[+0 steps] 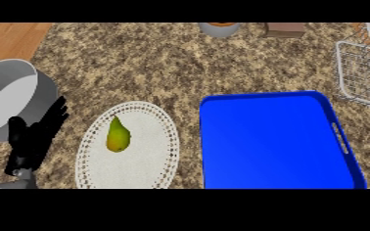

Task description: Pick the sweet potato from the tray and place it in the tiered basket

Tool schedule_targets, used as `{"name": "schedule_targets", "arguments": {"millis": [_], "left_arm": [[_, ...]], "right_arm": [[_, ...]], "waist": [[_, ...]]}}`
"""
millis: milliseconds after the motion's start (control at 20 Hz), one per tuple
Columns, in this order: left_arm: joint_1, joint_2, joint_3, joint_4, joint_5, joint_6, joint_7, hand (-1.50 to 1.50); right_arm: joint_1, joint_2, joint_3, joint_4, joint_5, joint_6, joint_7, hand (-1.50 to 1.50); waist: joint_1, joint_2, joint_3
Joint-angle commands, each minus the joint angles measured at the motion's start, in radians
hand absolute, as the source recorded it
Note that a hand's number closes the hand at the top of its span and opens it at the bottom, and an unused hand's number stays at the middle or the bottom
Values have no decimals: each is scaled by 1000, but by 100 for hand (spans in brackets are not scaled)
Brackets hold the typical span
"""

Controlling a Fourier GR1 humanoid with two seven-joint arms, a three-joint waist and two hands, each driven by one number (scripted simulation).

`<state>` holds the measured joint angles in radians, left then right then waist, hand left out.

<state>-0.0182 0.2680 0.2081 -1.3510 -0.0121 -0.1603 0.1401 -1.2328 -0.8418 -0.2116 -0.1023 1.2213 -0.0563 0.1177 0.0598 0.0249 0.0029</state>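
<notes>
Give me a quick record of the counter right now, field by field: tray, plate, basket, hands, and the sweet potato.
tray: blue tray, nothing showing on it
plate: white plate left of the tray, a pear lying on it
basket: wire basket at the right edge, partly cut off
left hand: left hand at the left edge, fingers straight, holding nothing
right hand: not in view
sweet potato: not visible anywhere
other: grey pot at far left

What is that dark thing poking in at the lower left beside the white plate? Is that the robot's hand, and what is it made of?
Yes, that is the robot's left hand: all black, blocky, with long slim fingers and a hard, machine-like surface. At its base a bit of grey forearm shows at the view's lower edge. No cables, markings or sleeves can be seen. The right hand is out of view.
</notes>
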Motion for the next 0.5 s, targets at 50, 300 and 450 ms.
{"name": "schedule_targets", "arguments": {"millis": [50, 300, 450], "left_arm": [[-13, -4, 1, -2, -12, 22, 21, 0], [-13, -20, -14, -25, -15, 28, 36, 0], [5, -10, 5, 36, -18, 16, -32, 0]], "right_arm": [[10, -19, -81, -42, -82, -79, -58, -150], [-46, -39, -167, -77, -159, -157, 37, -150], [-50, -105, -237, -67, -227, -116, 51, -150]], "waist": [[-10, -3, 1], [-12, -6, 0], [-31, -10, -2]]}}
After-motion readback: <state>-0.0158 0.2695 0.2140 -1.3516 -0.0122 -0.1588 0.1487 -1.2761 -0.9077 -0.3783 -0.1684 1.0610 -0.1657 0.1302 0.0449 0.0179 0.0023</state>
